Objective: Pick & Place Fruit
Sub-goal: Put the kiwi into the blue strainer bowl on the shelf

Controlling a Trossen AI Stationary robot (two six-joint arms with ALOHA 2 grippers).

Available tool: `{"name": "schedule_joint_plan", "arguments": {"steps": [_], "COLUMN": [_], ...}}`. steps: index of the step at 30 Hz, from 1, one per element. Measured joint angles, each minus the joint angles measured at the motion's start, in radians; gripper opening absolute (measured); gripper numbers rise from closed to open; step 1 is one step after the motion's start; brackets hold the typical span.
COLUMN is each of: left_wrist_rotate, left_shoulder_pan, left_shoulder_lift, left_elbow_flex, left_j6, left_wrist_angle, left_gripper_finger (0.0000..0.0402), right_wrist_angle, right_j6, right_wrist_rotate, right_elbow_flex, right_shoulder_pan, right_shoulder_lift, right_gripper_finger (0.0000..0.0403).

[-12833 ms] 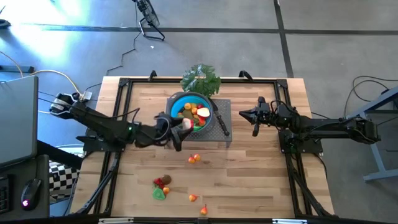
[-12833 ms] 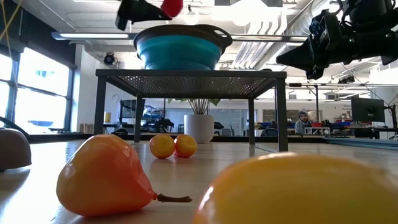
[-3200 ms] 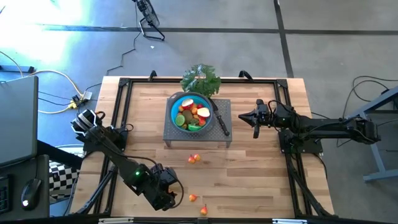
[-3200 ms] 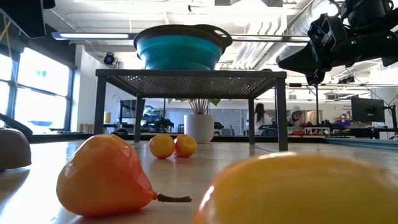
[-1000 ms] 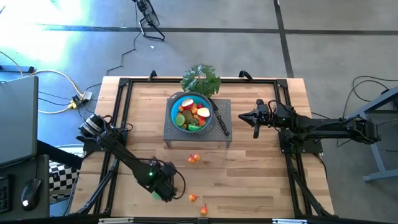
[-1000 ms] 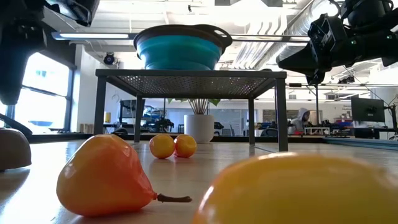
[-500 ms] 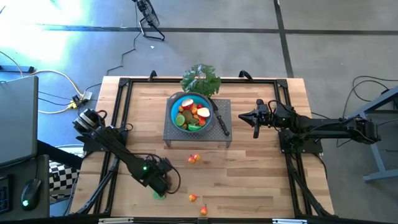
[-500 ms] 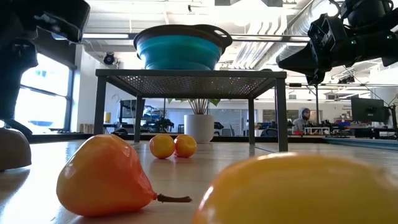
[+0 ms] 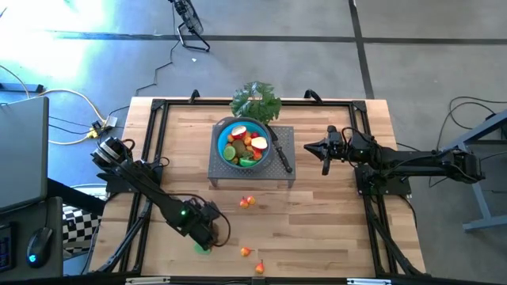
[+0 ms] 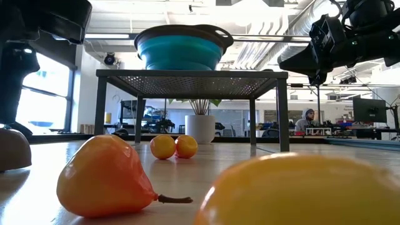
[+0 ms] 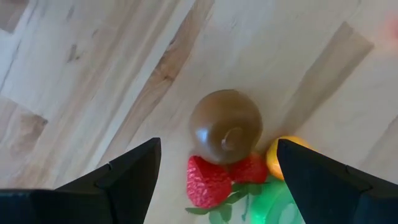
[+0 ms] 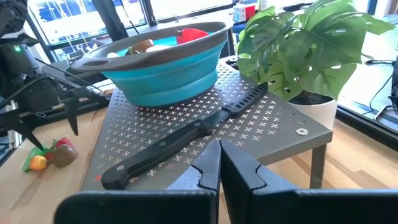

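A cluster of toy fruit lies near the table's front left: a brown round fruit (image 11: 225, 126), a red strawberry (image 11: 208, 183), a small orange piece (image 11: 281, 158) and a green piece (image 9: 203, 248). My left gripper (image 11: 217, 152) hangs open over the cluster, pointing down. Its fingers stand on either side of the brown fruit and the strawberry without touching them. More fruit fills the blue bowl (image 9: 244, 142) on the grey perforated stand (image 9: 285, 172). My right gripper (image 9: 325, 152) waits shut in the air, right of the stand.
Loose fruit rests on the wood: two round orange-red ones (image 9: 248, 202), an orange pear (image 10: 106, 178) and a yellow fruit (image 10: 300, 190) at the front edge. A black-handled knife (image 12: 180, 140) lies on the stand beside the bowl. A leafy plant (image 9: 256, 100) stands behind it.
My left gripper has come down toward the fruit cluster and shifted a little toward the table's left edge, then held still. Its fingers are wider apart than before. The apple half it held is now in the bowl.
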Motion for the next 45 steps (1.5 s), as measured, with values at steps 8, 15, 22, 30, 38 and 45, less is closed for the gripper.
{"name": "schedule_joint_plan", "arguments": {"steps": [8, 15, 22, 30, 38, 45], "left_wrist_rotate": [0.002, -0.005, -0.017, -0.031, -0.028, -0.028], "left_shoulder_pan": [0.000, 0.000, 0.000, -0.001, 0.000, 0.000], "left_shoulder_lift": [0.047, 0.069, 0.094, 0.090, 0.091, 0.092], "left_elbow_flex": [0.000, 0.000, -0.021, -0.090, -0.091, -0.093], "left_j6": [0.000, 0.008, 0.008, 0.005, 0.005, 0.004], "left_wrist_angle": [0.037, 0.046, 0.106, 0.230, 0.232, 0.237], "left_gripper_finger": [0.0313, 0.0313, 0.0313, 0.0313, 0.0292, 0.0226], "right_wrist_angle": [0.000, 0.000, -0.002, -0.004, -0.004, -0.004], "right_j6": [0.000, 0.000, -0.001, -0.001, -0.001, -0.024], "right_wrist_rotate": [-0.003, -0.003, -0.004, -0.004, -0.004, -0.003], "right_elbow_flex": [0.000, 0.000, 0.000, 0.000, 0.000, 0.000], "right_shoulder_pan": [0.000, 0.000, 0.000, 0.000, 0.000, 0.000], "right_shoulder_lift": [0.000, 0.000, 0.000, 0.000, 0.000, 0.000], "right_gripper_finger": [0.0002, 0.0002, 0.0002, 0.0002, 0.0002, 0.0002]}}
